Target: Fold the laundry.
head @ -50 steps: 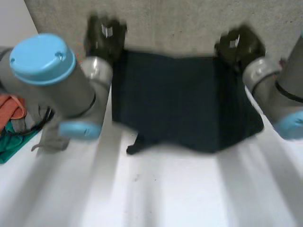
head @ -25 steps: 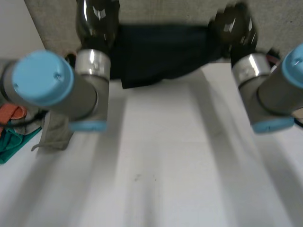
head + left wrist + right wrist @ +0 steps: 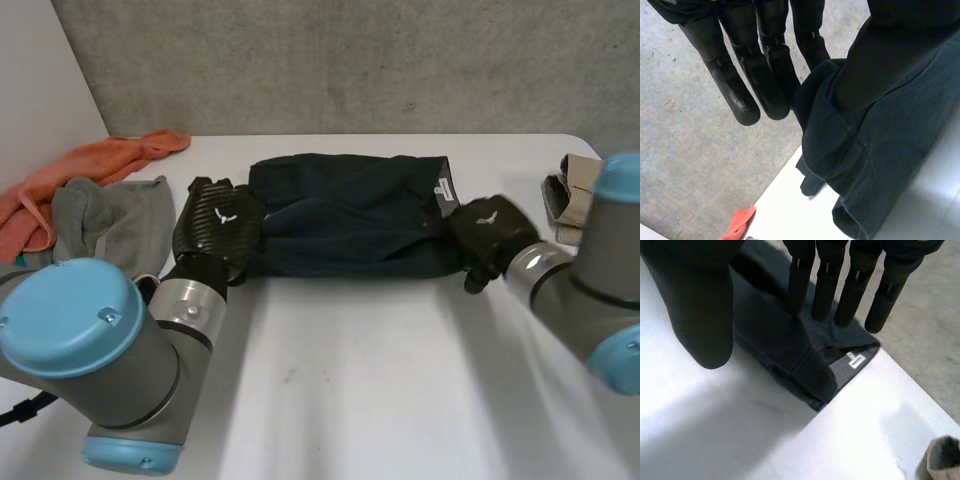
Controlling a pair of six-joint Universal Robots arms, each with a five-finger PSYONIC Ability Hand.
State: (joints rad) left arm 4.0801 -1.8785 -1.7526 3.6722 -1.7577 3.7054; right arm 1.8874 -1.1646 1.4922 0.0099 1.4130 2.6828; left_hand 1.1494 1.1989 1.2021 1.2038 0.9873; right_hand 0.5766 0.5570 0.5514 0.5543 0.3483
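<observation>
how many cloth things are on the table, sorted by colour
dark navy garment: 1
orange cloth: 1
grey cloth heap: 1
beige folded cloth: 1
teal-green cloth: 1
total: 5

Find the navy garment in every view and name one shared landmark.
Head view: the navy garment lies folded at the far side of the white table, between the left hand and right hand.
Left wrist view: one end beside the left hand's straight fingers, under its thumb.
Right wrist view: the other end under the right hand's fingertips.
Shared landmark: the white table under it; its white label ties head and right wrist views.
</observation>
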